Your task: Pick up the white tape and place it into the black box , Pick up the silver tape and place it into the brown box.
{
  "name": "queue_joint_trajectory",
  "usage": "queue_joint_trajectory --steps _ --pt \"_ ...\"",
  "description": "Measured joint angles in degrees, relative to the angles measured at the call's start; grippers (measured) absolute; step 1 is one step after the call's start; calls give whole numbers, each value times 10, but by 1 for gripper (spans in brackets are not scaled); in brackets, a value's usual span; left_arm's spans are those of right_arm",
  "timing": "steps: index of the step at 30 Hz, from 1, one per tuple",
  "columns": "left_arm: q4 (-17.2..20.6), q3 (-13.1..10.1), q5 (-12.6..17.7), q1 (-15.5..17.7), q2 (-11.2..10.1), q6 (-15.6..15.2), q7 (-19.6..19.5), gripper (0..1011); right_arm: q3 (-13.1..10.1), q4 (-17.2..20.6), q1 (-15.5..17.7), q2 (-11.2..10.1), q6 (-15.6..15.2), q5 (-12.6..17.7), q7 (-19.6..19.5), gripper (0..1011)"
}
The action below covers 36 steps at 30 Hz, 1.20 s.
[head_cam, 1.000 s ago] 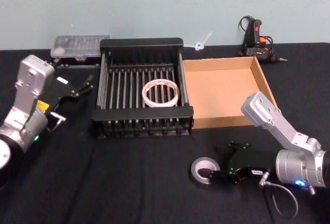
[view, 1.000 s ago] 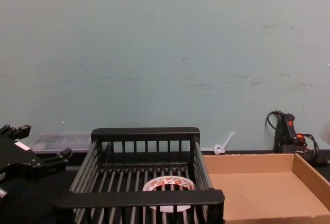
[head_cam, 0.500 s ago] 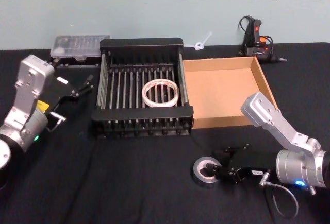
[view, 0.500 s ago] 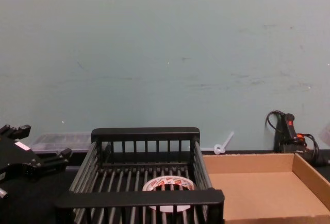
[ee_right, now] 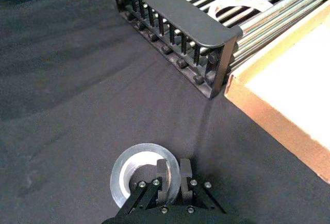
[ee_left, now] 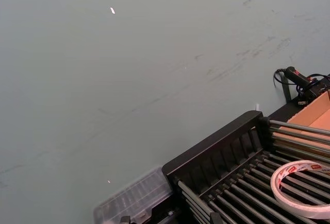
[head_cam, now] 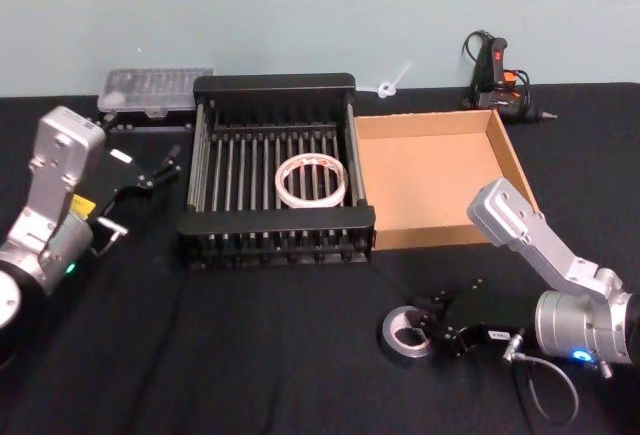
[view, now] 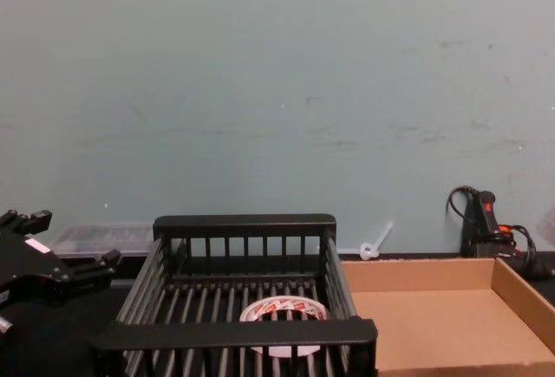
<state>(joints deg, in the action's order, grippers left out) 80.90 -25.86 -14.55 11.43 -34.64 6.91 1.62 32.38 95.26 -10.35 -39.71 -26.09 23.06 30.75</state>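
— Where did we have the right gripper [ee_right: 169, 168]?
— Low over the black table [head_cam: 250, 345], near its front edge, right of centre. Our two fingers [ee_right: 163, 175] were pinched on the wall of the silver tape [ee_right: 135, 176], one inside the hole and one outside. The roll looked slightly tilted, though we could not tell whether it was clear of the cloth.

— And the white tape [head_cam: 313, 180]?
— Lying flat on the bars inside the black box [head_cam: 275, 242], toward its right half. From the chest we saw it [view: 284, 312] behind the box's front rim.

— Where did the brown box [head_cam: 505, 162] stand?
— Just beside the black box's right side, toward the table's back right. Its floor was bare cardboard.

— And our left gripper [head_cam: 160, 169]?
— Held off the left side of the black box, near the table's left edge, its fingers spread apart and holding nothing.

— Anything else at the back edge?
— A clear plastic case [head_cam: 155, 90] at the back left, and a glue gun [head_cam: 497, 75] at the back right.
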Motion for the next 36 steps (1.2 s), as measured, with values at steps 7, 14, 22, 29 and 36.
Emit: queue_joint_trajectory --steps 7,14,22,29,36 --pt "0 0 0 0 0 0 0 1001 0 0 0 0 0 0 0 158" --pt "0 0 0 0 0 0 0 1001 -5 1 2 0 6 3 0 158" --pt "0 0 0 0 0 0 0 1001 -24 5 11 7 20 21 -11 158" --pt "0 0 0 0 0 0 0 1001 -47 0 3 20 31 26 -44 158" --pt "0 0 0 0 0 0 0 1001 -66 -21 -21 39 29 6 -81 158"
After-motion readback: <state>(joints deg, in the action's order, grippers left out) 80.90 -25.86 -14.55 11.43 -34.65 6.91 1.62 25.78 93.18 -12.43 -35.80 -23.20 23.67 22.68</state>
